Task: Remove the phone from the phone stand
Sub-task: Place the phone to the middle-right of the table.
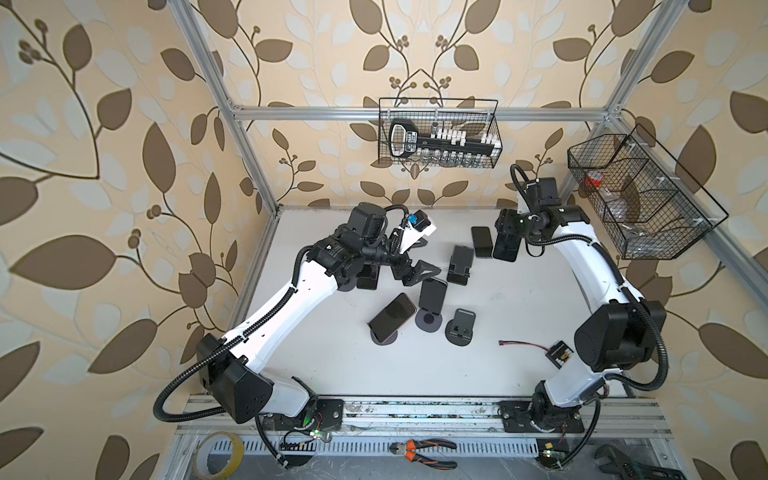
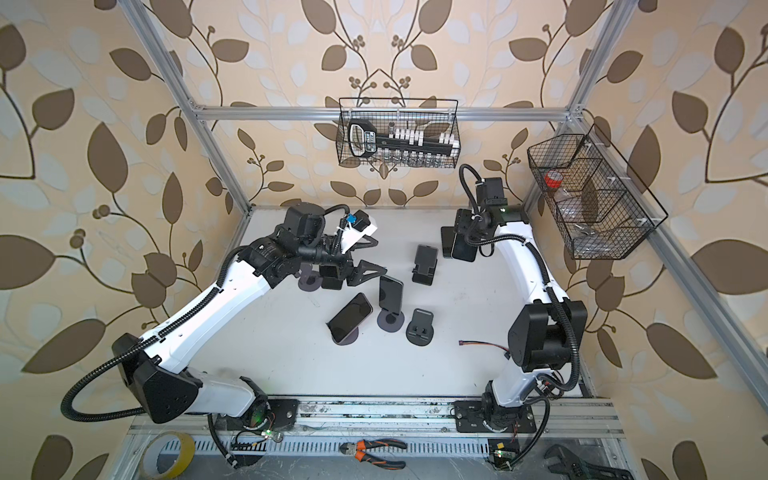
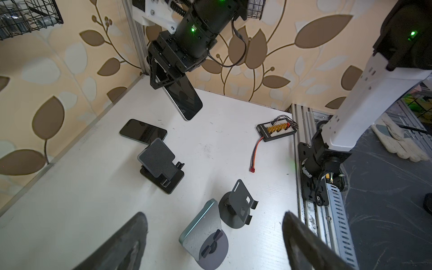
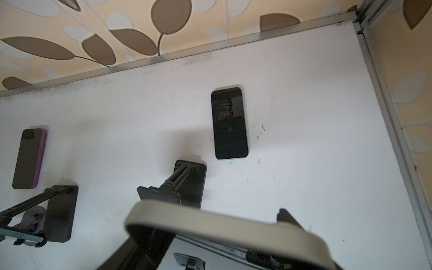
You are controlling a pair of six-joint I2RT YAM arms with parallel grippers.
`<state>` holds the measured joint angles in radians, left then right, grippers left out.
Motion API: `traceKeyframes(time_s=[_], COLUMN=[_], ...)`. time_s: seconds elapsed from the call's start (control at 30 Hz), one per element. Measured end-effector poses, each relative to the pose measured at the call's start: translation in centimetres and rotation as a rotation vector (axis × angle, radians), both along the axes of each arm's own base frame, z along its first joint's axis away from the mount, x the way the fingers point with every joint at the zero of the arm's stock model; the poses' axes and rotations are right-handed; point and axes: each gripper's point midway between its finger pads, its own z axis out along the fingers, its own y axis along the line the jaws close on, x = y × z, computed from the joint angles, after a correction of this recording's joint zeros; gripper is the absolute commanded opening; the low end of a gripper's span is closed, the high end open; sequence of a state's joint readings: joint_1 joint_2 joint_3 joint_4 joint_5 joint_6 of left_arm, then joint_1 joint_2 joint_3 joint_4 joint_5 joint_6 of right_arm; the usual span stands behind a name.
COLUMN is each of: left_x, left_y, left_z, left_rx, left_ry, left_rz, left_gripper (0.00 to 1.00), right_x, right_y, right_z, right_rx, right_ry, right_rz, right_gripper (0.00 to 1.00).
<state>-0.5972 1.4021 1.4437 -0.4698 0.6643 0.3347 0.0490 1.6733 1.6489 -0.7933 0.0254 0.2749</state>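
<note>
Just past the empty phone stand [image 1: 460,266], toward the far desk [image 1: 519,332] corner, the right gripper [image 1: 508,232] is clamped on a lifted phone [image 1: 506,251], already free, while the left gripper [image 1: 417,274], jaws apart, hovers nearer, beside a docked phone [image 1: 432,293] awaiting removal.

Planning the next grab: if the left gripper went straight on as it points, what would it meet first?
Probably the black, teal-edged phone leaning on the grey round-based stand, ahead of the open jaws; depth unclear.
</note>
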Motion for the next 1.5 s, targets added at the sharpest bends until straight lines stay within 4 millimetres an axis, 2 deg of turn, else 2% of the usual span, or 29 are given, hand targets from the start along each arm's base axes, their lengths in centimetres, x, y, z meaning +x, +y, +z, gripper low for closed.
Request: traceKeyframes(time_s=[0.23, 0.57, 0.87, 1.1, 1.3, 1.5], left_x=[-1.0, -2.9, -4.5, -6.0, -7.1, -7.9], left_y=[-1.0, -2.0, -2.9, -3.0, -2.6, -2.5], left_z=[-0.4, -0.6, -0.3, 0.5, 1.5, 0.9], left_rx=[0.005, 0.013, 0.016, 0.008, -0.01, 0.003], left_ry=[0.015, 0.038, 0.04, 0.032, 0.019, 0.037], left_rz=[-0.034, -0.089, -0.131, -0.154, -0.162, -0.173], left_gripper=[0.9, 0.9, 0.9, 0.9, 0.9, 0.9], right_x=[-1.3, -3.1, -4.9, -6.7, -8.5, -10.0], right_y=[0.0, -0.1, -0.2, -0.3, -0.2, -0.2], right_z=[-1.0, -0.8, -1.6, -1.2, -1.7, -2.2], right_rx=[-0.001, -0.001, -0.002, 0.001, 0.008, 0.009], right_ry=[0.028, 0.025, 0.048, 0.036, 0.047, 0.061], right_rz=[0.0, 0.0, -0.001, 0.001, 0.007, 0.009], right_gripper=[0.63, 0.63, 0.63, 0.63, 0.63, 0.63])
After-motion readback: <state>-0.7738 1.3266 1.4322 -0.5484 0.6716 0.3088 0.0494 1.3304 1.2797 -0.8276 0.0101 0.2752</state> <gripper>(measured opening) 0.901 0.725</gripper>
